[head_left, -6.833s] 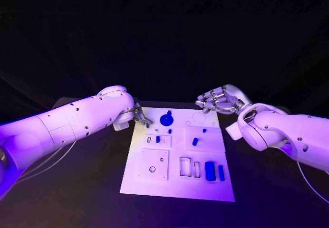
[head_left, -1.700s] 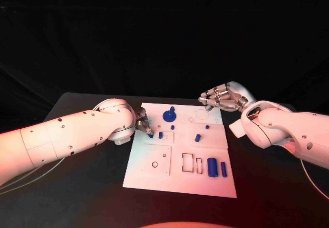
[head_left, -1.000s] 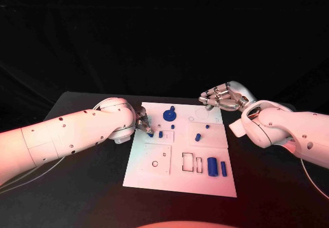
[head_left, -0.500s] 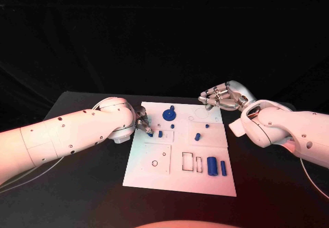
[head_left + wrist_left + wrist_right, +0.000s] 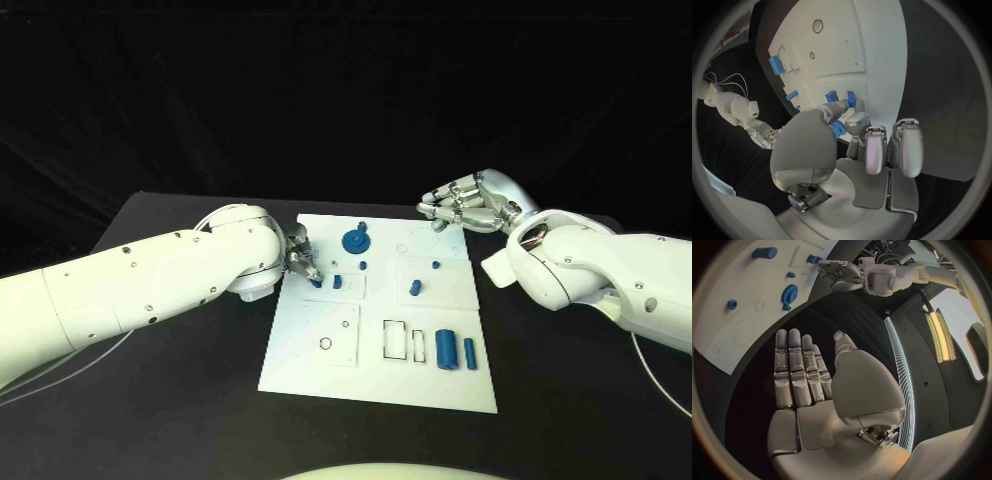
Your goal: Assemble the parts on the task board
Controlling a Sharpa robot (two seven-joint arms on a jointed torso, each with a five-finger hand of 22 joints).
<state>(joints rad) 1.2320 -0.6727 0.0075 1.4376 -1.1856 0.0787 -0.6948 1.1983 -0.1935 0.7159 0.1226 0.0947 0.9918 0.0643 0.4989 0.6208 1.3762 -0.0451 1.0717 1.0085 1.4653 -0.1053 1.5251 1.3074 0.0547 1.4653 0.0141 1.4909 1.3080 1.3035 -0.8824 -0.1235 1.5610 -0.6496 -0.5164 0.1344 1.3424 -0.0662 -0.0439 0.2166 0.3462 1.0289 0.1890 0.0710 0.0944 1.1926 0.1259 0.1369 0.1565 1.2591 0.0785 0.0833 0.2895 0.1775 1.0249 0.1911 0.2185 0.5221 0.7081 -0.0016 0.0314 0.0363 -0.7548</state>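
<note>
Reaching in over the task board's [image 5: 378, 390] left edge, the left hand [image 5: 299, 262] pinches a small blue peg [image 5: 316, 283] at the fingertips, low on the plate beside a second upright peg [image 5: 338, 282]. Left wrist view confirms it: thumb and a finger close on the blue piece [image 5: 838, 128], other fingers extended.

Board lies mid-table [image 5: 173, 400]. Far end: blue gear [image 5: 353, 241]. Centre: short blue peg [image 5: 413, 288] in a raised square panel. Near right: two blue cylinders [image 5: 447, 349] lying side by side, next to two empty rectangular slots [image 5: 391, 341].

Right hand [image 5: 464, 206] hovers off the board's far right corner, holding nothing. Right wrist view shows its fingers [image 5: 797, 371] straight and together, the thumb apart.
</note>
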